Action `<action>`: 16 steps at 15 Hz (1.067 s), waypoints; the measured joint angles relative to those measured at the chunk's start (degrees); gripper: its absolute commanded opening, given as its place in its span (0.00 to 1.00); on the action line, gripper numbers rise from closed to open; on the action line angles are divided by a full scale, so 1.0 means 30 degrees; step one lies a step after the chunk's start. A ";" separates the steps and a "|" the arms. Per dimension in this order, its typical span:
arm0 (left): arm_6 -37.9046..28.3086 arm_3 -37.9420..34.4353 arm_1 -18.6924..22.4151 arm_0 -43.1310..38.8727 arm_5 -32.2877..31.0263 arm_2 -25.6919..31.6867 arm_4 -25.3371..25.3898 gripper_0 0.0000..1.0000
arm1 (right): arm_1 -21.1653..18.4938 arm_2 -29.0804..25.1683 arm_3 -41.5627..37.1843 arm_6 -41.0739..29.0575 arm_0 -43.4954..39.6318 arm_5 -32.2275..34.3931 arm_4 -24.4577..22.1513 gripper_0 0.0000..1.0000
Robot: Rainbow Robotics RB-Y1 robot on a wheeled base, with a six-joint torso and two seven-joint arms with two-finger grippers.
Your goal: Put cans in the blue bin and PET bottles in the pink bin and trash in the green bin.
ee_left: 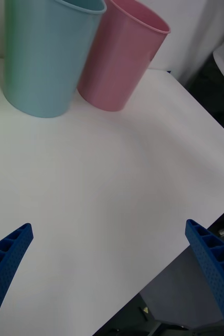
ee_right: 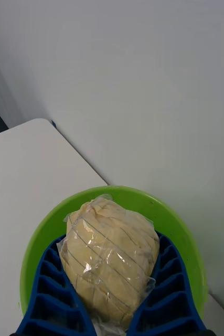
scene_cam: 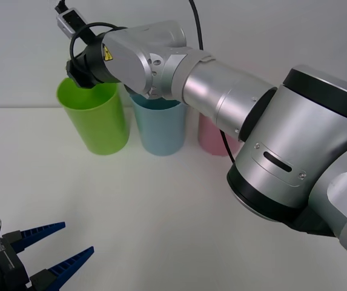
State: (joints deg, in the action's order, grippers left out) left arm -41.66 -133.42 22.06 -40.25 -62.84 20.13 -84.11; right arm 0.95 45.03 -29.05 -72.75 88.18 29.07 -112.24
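Observation:
The trash (ee_right: 109, 257), a pale yellow wrinkled wad in clear wrap, is pinched between the blue fingers (ee_right: 167, 294) of my right gripper (ee_right: 109, 310), which is shut on it directly over the mouth of the green bin (ee_right: 182, 231). In the front view the right arm reaches across the table, its wrist above the green bin (scene_cam: 97, 121). The blue bin (scene_cam: 161, 127) stands beside the green one, then the pink bin (scene_cam: 212, 139), partly behind the arm. My left gripper (scene_cam: 55, 245) rests open at the near left, with the blue bin (ee_left: 43, 58) and the pink bin (ee_left: 122, 58) ahead of it.
The three bins stand in a row near the far edge of the white table (scene_cam: 161, 212), close to the wall. The table's edge (ee_left: 195, 210) drops off beside the left gripper. The right arm's bulky elbow (scene_cam: 294, 157) spans the right side.

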 measured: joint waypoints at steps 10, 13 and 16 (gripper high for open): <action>0.0000 0.0000 0.0000 0.0000 0.0000 0.0000 0.0000 1.00 | 0.0017 0.0007 -0.0189 0.0460 -0.1267 -0.1469 0.0165 0.37; 0.0000 0.0000 0.0000 0.0000 0.0000 0.0000 0.0000 1.00 | 0.0017 0.0014 -0.0342 0.1013 -0.1704 -0.2678 0.0406 0.74; 0.0000 0.0000 0.0000 0.0000 0.0000 0.0000 0.0000 1.00 | 0.0017 0.0019 -0.0528 0.2023 -0.2219 -0.3649 0.0646 1.00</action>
State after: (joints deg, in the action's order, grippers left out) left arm -41.66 -133.42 22.06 -40.25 -62.84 20.13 -84.11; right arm 1.01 45.09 -30.63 -66.68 81.53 18.12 -110.30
